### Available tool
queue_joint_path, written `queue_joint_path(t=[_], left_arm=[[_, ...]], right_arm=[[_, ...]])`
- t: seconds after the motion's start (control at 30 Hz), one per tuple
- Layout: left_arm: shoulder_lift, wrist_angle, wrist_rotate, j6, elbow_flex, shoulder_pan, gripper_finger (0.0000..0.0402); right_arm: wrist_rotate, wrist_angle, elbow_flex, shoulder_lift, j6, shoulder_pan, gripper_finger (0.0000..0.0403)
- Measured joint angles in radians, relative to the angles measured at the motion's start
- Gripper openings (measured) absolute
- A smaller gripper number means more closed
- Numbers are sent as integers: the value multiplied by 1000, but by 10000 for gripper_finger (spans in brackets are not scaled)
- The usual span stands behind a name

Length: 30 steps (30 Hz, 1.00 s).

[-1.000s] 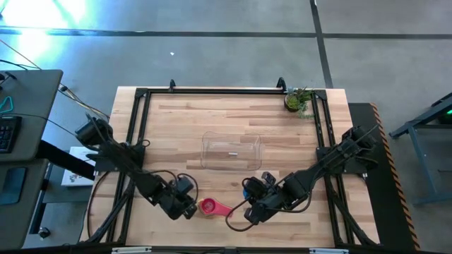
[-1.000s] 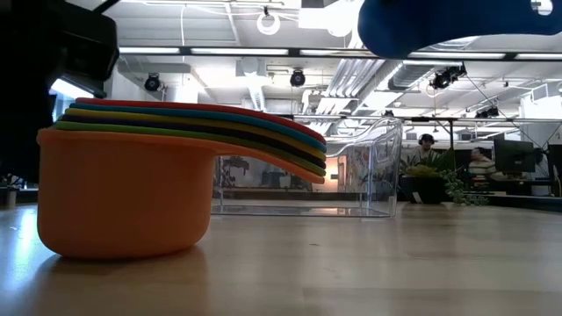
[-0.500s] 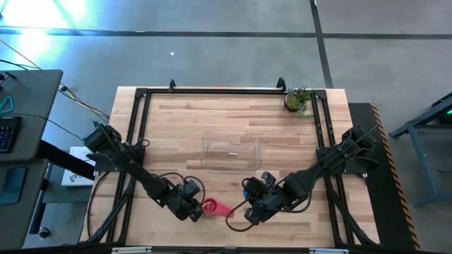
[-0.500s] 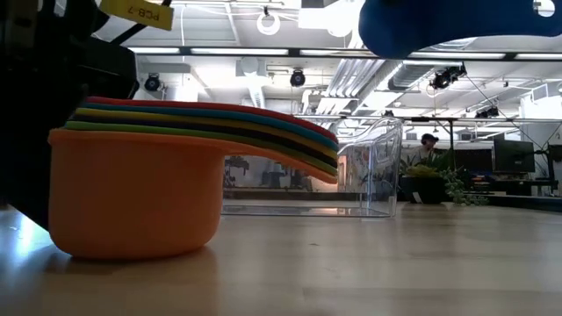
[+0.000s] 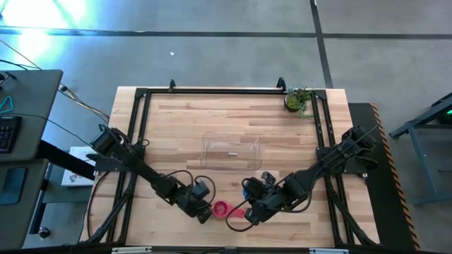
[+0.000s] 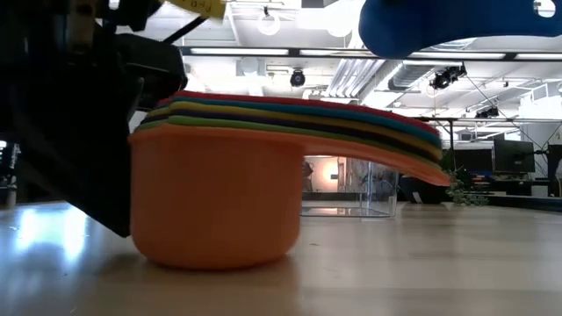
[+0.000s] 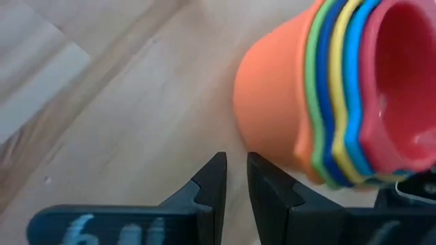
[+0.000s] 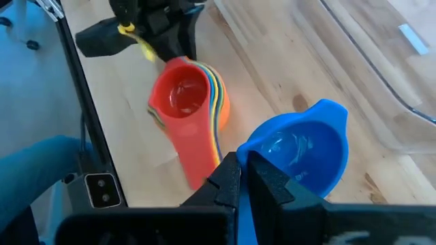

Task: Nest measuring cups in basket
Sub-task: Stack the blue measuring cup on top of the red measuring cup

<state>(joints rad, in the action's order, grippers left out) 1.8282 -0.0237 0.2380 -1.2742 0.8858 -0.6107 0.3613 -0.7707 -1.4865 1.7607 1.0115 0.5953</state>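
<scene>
A nested stack of measuring cups (image 5: 221, 208), coral outermost and a red one on top, stands on its base on the table near the front edge. It also shows in the low view (image 6: 219, 193) and the left wrist view (image 7: 327, 102). My left gripper (image 5: 206, 213) is slightly open at the stack's left side (image 7: 234, 170). My right gripper (image 5: 256, 200) is shut on a blue cup (image 8: 300, 153), held above the table just right of the stack. The clear basket (image 5: 232, 153) stands at the table's middle. My left gripper's slightly open fingers (image 7: 262, 178) stand low against the coral outer cup's round wall (image 7: 262, 116), coming level from the table's left. The stack stands upright on the table. My right gripper pinches the blue cup's handle (image 8: 243, 207) between its two fingers, mostly hidden by them. The cup is lifted clear (image 6: 457, 22), mouth up.
A small potted plant (image 5: 298, 100) stands at the far right corner. A black frame (image 5: 212, 90) runs along the table's edges. Bare wood lies between the basket and the stack.
My left gripper has gone toward the table's right edge with its fingers against the stack. The stack has slid along the table to the right, toward my right gripper, staying upright. My right gripper has kept still with the blue cup.
</scene>
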Motion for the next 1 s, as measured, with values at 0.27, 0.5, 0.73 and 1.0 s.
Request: queue_joint_path(t=[0.27,0.5,0.73,1.0], left_arm=[[-65,53,-45,36,1,-11,51],[-209,197,-44,93,1,-20,51],[-378,290,-23,168,0,-20,51],[-559,312,-22,239,0,-20,51]], right_arm=[[-41,138,0,7,-94,0,5],[-55,295,0,13,-244,-16,5],[-83,432,1,13,-396,-56,5],[-111,430,-97,20,-582,-106,5]])
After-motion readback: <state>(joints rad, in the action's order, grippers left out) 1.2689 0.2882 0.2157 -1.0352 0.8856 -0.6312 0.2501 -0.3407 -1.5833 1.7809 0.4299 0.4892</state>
